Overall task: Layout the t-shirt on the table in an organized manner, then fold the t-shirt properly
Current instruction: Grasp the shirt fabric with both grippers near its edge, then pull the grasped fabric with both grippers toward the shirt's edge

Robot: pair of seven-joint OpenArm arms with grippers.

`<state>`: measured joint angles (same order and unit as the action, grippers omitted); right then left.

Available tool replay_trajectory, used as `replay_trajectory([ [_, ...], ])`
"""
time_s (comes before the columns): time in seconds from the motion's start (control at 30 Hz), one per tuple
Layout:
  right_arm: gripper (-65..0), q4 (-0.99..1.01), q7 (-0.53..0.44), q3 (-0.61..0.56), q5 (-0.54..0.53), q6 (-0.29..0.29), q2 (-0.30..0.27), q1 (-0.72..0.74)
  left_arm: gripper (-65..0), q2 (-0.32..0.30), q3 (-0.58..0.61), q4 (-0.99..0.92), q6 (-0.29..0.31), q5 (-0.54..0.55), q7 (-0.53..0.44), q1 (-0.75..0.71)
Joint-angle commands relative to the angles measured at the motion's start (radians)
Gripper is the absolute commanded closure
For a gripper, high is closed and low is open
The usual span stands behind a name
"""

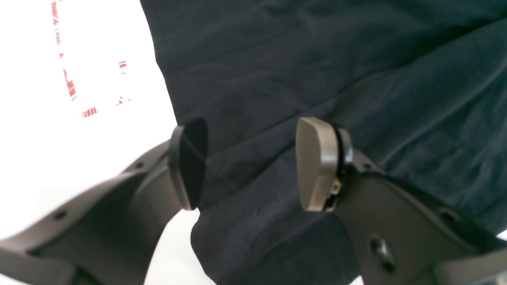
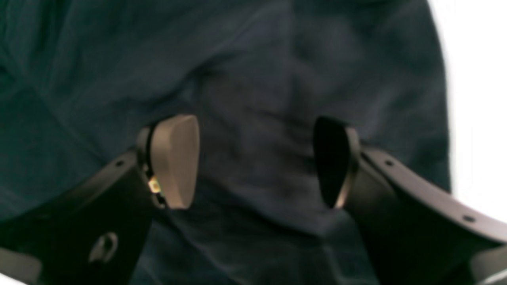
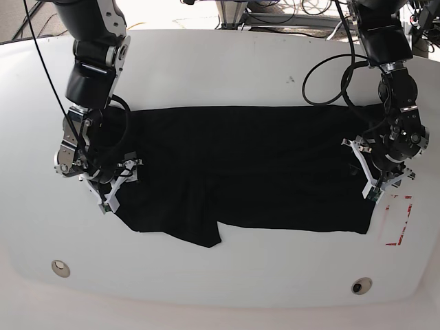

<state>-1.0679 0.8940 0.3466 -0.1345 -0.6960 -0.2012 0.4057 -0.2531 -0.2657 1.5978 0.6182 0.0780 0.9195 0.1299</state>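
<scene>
The black t-shirt [image 3: 240,172] lies spread across the middle of the white worktop [image 3: 227,69], mostly flat but not yet tidy: its near edge is uneven, with a flap jutting toward the front, and shallow creases run across the cloth. This looks like the laying-out step, with no fold begun. The left gripper [image 1: 249,164] hovers at the shirt's end beside the red tape mark [image 3: 397,220], its fingers [image 1: 315,164] spread well apart and straddling the fabric's edge, one over bare worktop and one over cloth, with nothing pinched between them. The right gripper [image 2: 257,162] sits over the opposite end, its fingers [image 2: 176,160] likewise parted wide above wrinkled fabric, holding nothing; whether the tips touch the cloth cannot be told. As a judgement, the next move calls for each gripper to come down and close on its own end of the shirt, then draw outward to pull the creases flat and square the near edge before any fold. Thin cloth may slip from a shallow pinch.
</scene>
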Motion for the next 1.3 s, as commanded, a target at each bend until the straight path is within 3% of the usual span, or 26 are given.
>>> replay_trajectory([
  [0.0,-42.2,-0.019,-0.016,0.002,-0.012,-0.002,-0.011,0.015,-32.6,-0.012,-0.004,0.016,-0.002,0.007,-0.021,0.017],
  [0.17,-41.5,-0.019,-0.016,0.004,-0.012,-0.002,-0.011,0.012,-32.6,-0.012,-0.004,0.014,-0.002,0.007,-0.021,0.017],
  [0.47,-17.4,-0.019,-0.016,0.004,-0.012,-0.002,-0.011,0.012,-32.6,-0.012,-0.004,0.011,-0.002,0.007,-0.021,0.017],
  [0.67,-7.3,-0.041,-0.016,0.004,-0.012,-0.002,-0.013,0.012,-32.6,-0.012,-0.001,0.009,-0.002,0.007,-0.021,0.007],
  [1.0,-5.4,-0.220,0.093,0.004,-0.014,-0.002,-0.010,-0.011,-32.6,-0.012,0.001,0.009,-0.002,0.007,-0.023,0.001],
  [1.17,0.0,-0.351,0.164,0.004,-0.014,-0.002,0.013,-0.054,-32.6,-0.012,0.001,0.009,-0.002,0.007,-0.023,0.001],
  [1.27,0.0,-0.444,0.221,0.004,-0.014,-0.002,0.019,-0.093,-32.6,-0.012,0.001,0.009,-0.002,0.007,-0.023,0.001],
])
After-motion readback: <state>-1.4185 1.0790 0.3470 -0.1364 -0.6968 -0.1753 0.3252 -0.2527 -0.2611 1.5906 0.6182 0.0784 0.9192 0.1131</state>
